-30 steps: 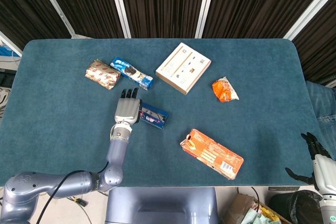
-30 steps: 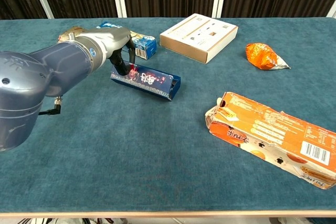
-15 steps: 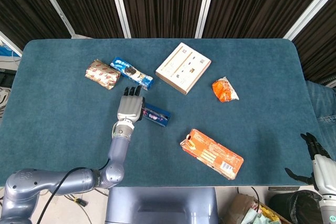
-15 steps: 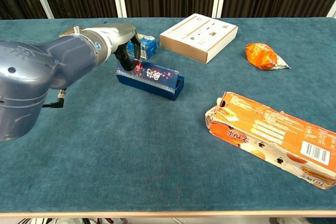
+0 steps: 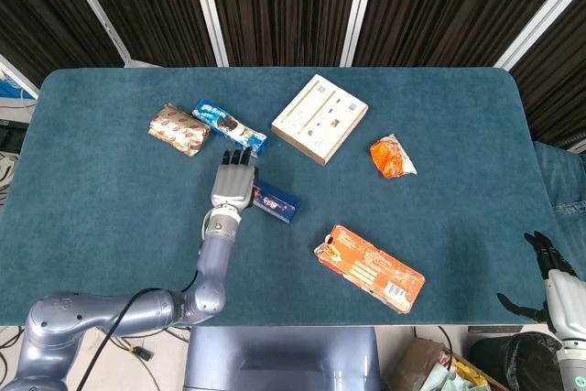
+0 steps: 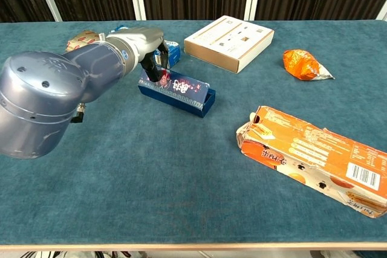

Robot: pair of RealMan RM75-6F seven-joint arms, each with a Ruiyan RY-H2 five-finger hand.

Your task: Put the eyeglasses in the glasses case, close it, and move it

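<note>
Two hands, one at work: the left hand [image 5: 233, 187] has its fingers wrapped over the 9 o'clock end of a blue box [image 5: 279, 202] near the middle of the table [image 5: 110, 208]. The grip on one end looks suited to sliding or swinging the box rather than lifting it. From the chest view the box appears to be a long closed-topped box with an open right end, and it may be standing in for the glasses case, though that is a guess. No eyeglasses can be made out anywhere, and the arm blocks the box's near end. A cookie pack [image 5: 229, 127] lies at the hand's 12 o'clock, a white box [image 5: 320, 118] at 1 o'clock and an orange carton [image 5: 369, 267] at 4 o'clock. The right hand [image 5: 552, 269] hangs off the table's 4 o'clock corner with fingers spread and nothing in them, its wrist cut off by the frame.
</note>
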